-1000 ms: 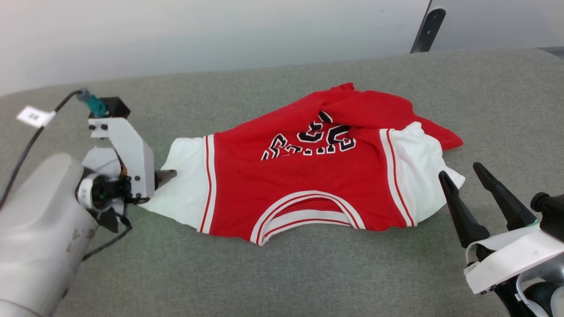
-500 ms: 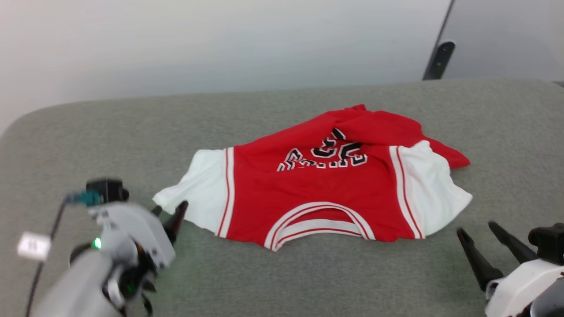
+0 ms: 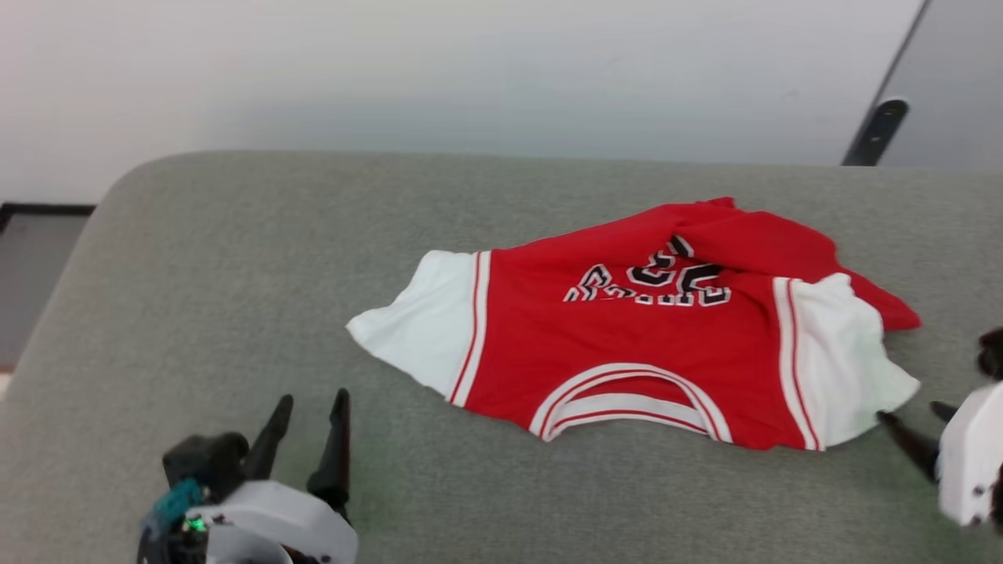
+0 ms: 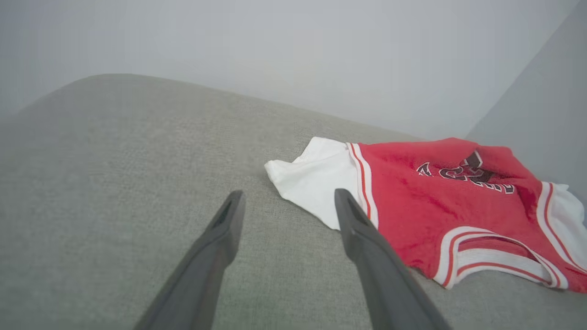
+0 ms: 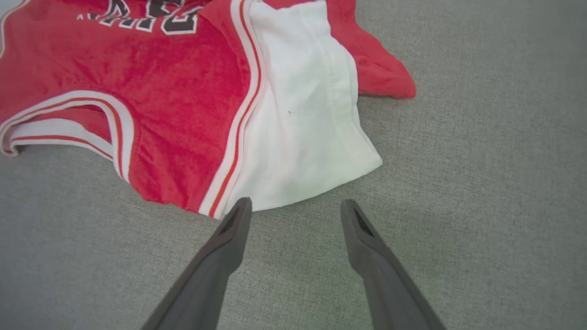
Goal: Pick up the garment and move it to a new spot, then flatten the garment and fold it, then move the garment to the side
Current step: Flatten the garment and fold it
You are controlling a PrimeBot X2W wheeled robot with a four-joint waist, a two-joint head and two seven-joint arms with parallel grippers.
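The grey tabletop [image 3: 235, 274] carries the garment [image 3: 627, 337], lying rumpled right of centre with its collar toward me. My left hand [image 3: 312, 397] is empty, fingers spread wide, near one white sleeve. My right hand [image 5: 296, 204], also wide and empty, is just beside the other sleeve.

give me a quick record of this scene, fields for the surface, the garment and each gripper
surface: grey fabric cushion
garment: red jersey, white sleeves, lying rumpled, far part folded over, neckline on the near side
left gripper: open, holding nothing, apart from the left sleeve
right gripper: open, holding nothing, tips at the right sleeve edge
task state: not yet flattened or folded
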